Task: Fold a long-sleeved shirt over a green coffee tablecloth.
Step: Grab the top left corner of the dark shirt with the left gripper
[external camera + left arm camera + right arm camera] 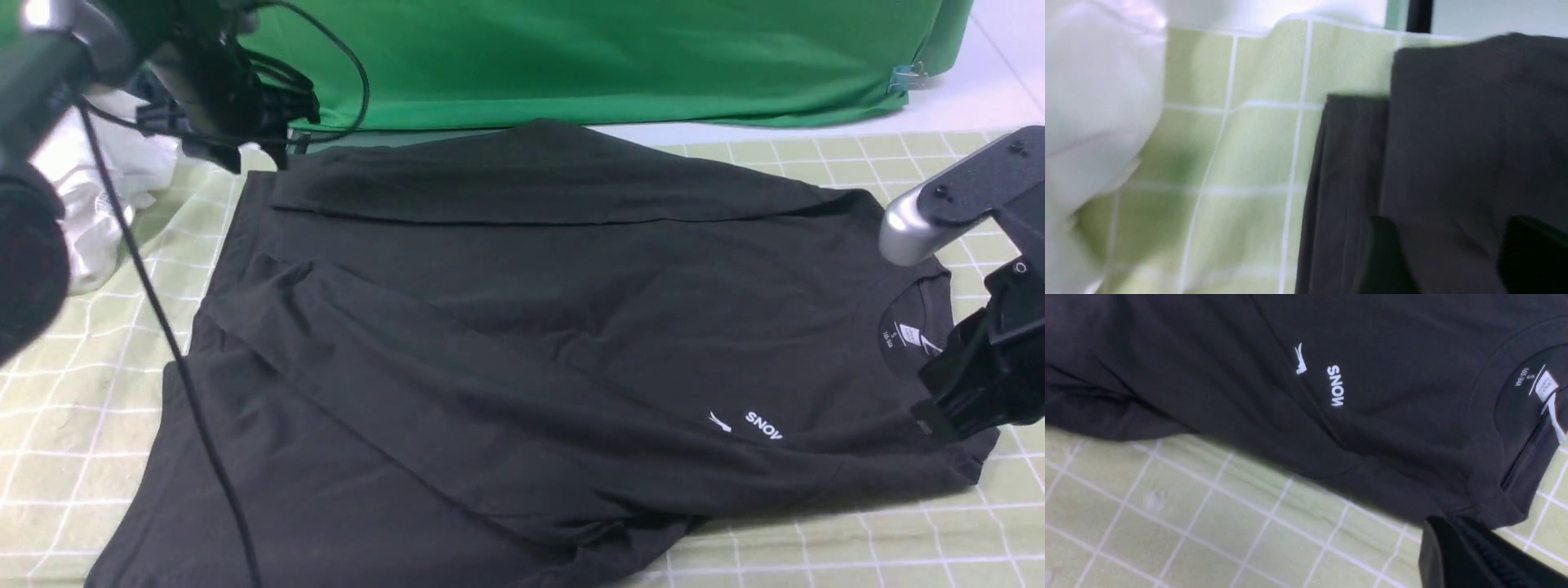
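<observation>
Big and blurry, the left arm fills the upper left of the frame, with a thin black cord hanging from it down to the bottom edge. The left fingers are open, with a gap between the two tips, and hold nothing. They hang above the shirt's edge. The right arm comes in at the right side of the frame. The right fingers are closed, and show by the shirt's edge near the neck; I can't quite tell how close to it they are or if a bit of cloth is pinched there.

The black long-sleeved shirt lies across the middle of the frame and runs down to the lower left. One sleeve is laid flat along its top side. A long, loose fold goes from the left over to the lower right. The white word "SNOW" shows right of the middle, and the white neck label is farther right.

Under the shirt is the green coffee tablecloth, pale with white squares. A crinkly white bundle sits at the upper left. Bright green cloth runs along the top, with a clip at the upper right.
</observation>
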Robot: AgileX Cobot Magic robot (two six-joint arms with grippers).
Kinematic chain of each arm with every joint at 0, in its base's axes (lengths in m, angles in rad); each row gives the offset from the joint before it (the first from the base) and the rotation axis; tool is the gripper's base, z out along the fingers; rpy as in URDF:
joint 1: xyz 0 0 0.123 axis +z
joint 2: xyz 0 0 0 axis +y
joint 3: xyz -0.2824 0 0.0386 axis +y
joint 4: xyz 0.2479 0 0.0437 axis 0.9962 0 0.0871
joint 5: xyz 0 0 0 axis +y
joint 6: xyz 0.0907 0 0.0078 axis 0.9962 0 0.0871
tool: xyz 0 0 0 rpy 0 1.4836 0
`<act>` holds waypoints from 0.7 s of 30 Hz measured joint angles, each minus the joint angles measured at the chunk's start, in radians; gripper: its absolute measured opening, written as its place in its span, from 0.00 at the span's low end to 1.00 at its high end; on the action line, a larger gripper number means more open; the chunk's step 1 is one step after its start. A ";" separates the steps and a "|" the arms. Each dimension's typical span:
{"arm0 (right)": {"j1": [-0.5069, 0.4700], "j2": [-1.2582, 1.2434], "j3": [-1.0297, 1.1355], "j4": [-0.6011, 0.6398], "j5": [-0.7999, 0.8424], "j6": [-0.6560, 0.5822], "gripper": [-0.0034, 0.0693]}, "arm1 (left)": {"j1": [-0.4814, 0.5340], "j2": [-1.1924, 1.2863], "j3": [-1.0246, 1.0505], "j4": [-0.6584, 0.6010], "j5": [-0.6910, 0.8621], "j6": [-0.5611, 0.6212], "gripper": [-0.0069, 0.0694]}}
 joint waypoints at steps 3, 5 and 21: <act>0.000 -0.002 0.000 0.000 0.003 -0.001 0.04 | 0.000 0.064 -0.011 0.001 -0.059 -0.003 0.76; 0.000 -0.002 0.000 0.000 0.003 -0.001 0.04 | 0.000 0.082 -0.011 0.000 -0.086 -0.003 0.80; -0.001 -0.002 0.000 0.000 0.006 -0.002 0.04 | 0.000 0.123 -0.018 -0.061 -0.124 0.007 0.40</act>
